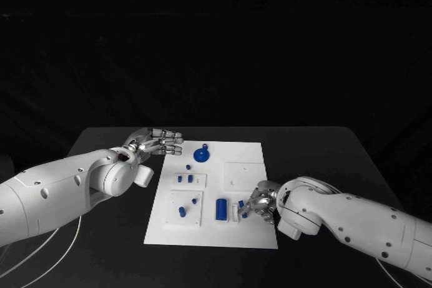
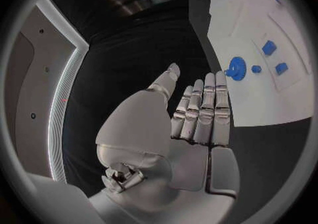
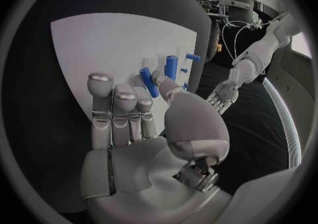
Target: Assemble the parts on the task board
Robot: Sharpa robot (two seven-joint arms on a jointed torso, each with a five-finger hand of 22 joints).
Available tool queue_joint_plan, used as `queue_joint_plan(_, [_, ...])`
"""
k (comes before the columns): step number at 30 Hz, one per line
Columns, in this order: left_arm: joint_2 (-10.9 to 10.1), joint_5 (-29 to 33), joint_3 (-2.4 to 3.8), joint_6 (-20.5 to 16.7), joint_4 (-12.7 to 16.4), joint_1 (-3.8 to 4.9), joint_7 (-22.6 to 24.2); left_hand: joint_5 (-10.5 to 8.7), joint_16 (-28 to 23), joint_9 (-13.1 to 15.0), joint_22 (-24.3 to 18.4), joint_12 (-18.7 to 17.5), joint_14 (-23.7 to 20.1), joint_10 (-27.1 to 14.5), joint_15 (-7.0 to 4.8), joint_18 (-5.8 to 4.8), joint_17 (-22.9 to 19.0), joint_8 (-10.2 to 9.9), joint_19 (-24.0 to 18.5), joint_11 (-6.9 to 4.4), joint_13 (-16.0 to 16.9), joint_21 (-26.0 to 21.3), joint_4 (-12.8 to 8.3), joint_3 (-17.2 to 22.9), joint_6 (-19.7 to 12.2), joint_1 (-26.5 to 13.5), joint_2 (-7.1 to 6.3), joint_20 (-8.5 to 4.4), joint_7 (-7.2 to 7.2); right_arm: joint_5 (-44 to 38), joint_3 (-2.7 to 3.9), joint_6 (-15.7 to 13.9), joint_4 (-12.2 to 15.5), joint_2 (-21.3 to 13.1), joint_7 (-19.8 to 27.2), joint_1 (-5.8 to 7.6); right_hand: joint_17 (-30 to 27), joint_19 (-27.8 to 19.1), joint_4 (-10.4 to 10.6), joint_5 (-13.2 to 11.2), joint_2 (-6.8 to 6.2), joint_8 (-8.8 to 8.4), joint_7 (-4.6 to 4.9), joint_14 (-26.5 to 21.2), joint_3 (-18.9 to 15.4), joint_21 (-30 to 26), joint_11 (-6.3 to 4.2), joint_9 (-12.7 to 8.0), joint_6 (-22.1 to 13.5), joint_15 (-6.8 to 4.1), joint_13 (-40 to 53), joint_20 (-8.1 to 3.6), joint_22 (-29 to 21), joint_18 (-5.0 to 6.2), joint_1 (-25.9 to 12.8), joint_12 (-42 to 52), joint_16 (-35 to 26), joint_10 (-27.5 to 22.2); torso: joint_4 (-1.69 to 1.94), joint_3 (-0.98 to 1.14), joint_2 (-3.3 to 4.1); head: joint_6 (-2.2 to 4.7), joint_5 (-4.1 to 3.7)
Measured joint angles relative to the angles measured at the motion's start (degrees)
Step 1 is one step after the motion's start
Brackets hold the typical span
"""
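The white task board point(image 1: 252, 232) lies in the middle of the black table. My right hand point(image 1: 261, 202) hovers over the board's near right part and pinches a small blue peg point(image 3: 148, 82) between thumb and a finger, the other fingers point(image 3: 123, 102) curled. Beside it on the board lies a blue cylinder point(image 1: 221, 208) point(image 3: 171, 66). My left hand point(image 1: 155, 141) point(image 2: 199, 112) is open with its fingers straight and together, just off the board's far left corner. Near that hand lies a round blue disc part point(image 1: 203, 154) point(image 2: 236, 68). Several small blue pieces point(image 1: 189, 178) sit on the board's left half.
Raised white sub-plates point(image 1: 243, 173) stand on the board. Black table point(image 1: 306, 144) stretches to the right of and behind the board. A thin white cable point(image 1: 79, 228) loops by the table's near left edge.
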Motion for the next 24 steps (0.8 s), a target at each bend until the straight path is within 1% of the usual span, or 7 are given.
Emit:
queue_joint_plan(4, [0.0, 0.0, 0.0, 0.0, 0.0, 0.0, 0.0, 0.0, 0.0, 0.0, 0.0, 0.0, 0.0, 0.0, 0.0, 0.0, 0.0, 0.0, 0.0, 0.0, 0.0, 0.0, 0.0, 0.0, 0.0, 0.0, 0.0, 0.0, 0.0, -0.2, -0.1, 0.2, -0.2, 0.2, 0.0, 0.1, 0.0, 0.0, 0.0, 0.0, 0.04, 0.04, 0.0, 0.0, 0.0, 0.0, 0.09, -0.2, 0.0, 0.0, 0.0, 0.0, 0.0, 0.0, -0.1, 0.0, 0.0, 0.1, -0.02, -0.03, 0.0, -0.11, 0.22])
queue_joint_plan(10, [0.0, 0.0, 0.0, 0.0, 0.0, 0.0, 0.0, 0.0, 0.0, 0.0, -0.2, 0.0, 0.0, 0.0, 0.0, 0.0, 0.0, 0.0, 0.0, 0.0, 0.0, 0.0, 0.0, 0.0, 0.0, 0.0, 0.0, 0.0, 0.0, -0.4, -0.21, 0.4, -0.2, 0.7, 0.0, 0.12, 0.0, 0.0, 0.2, 0.0, -0.1, 0.03, 0.0, 0.0, -0.2, 0.0, 0.09, -0.3, 0.0, 0.0, 0.0, 0.0, 0.0, -0.01, -0.2, 0.0, 0.0, 0.1, -0.05, -0.01, -0.01, -0.14, 0.64])
queue_joint_plan(24, [0.0, 0.0, 0.0, 0.0, 0.0, 0.0, 0.0, 0.0, 0.0, 0.0, -0.2, 0.0, 0.0, 0.0, 0.0, 0.0, 0.0, 0.0, 0.0, 0.0, 0.0, 0.0, 0.0, 0.0, 0.0, 0.0, 0.0, 0.0, 0.0, -0.2, -0.28, 1.6, 0.1, 1.0, -0.1, 0.09, -0.1, 0.0, 0.5, 0.0, -0.1, -0.01, 0.05, 0.0, -0.5, 0.0, 0.1, -0.3, 0.0, 0.01, 0.0, 0.0, 0.0, 0.0, -0.2, 0.0, 0.0, 0.1, -0.09, 0.03, -0.03, -0.24, 0.85])
